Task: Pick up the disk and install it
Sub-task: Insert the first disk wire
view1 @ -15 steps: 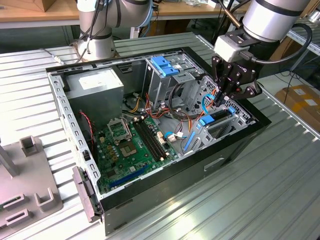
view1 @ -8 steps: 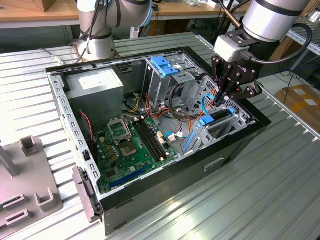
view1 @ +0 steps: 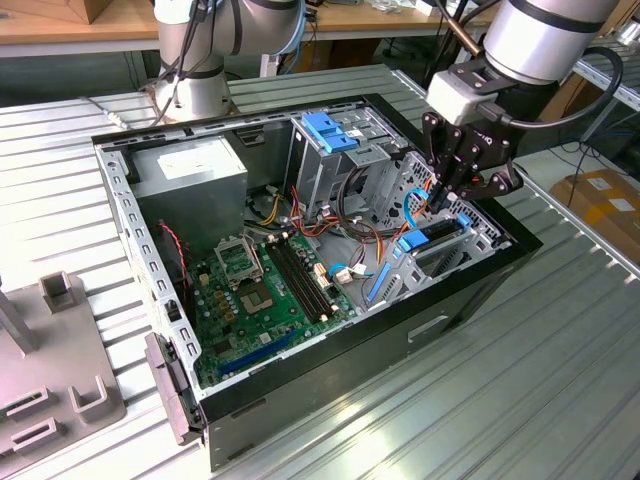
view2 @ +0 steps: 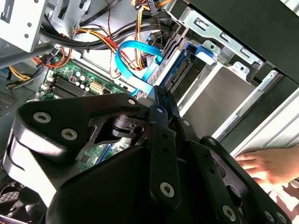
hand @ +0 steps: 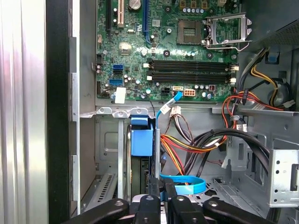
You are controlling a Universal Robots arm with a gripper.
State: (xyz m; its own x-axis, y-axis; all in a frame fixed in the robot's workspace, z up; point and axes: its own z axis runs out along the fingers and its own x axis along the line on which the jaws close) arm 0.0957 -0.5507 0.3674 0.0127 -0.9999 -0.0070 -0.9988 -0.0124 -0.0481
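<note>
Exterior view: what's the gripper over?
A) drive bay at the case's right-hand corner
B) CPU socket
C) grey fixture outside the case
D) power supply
A: the gripper hangs over the drive bay at the exterior view's right corner of the case, just above the blue-bracketed disk, well apart from the power supply and CPU socket.

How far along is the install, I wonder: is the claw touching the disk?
Cannot tell. In the first wrist view the claw sits close beside the disk, standing on edge in the case, but no contact or gap between them shows plainly.
</note>
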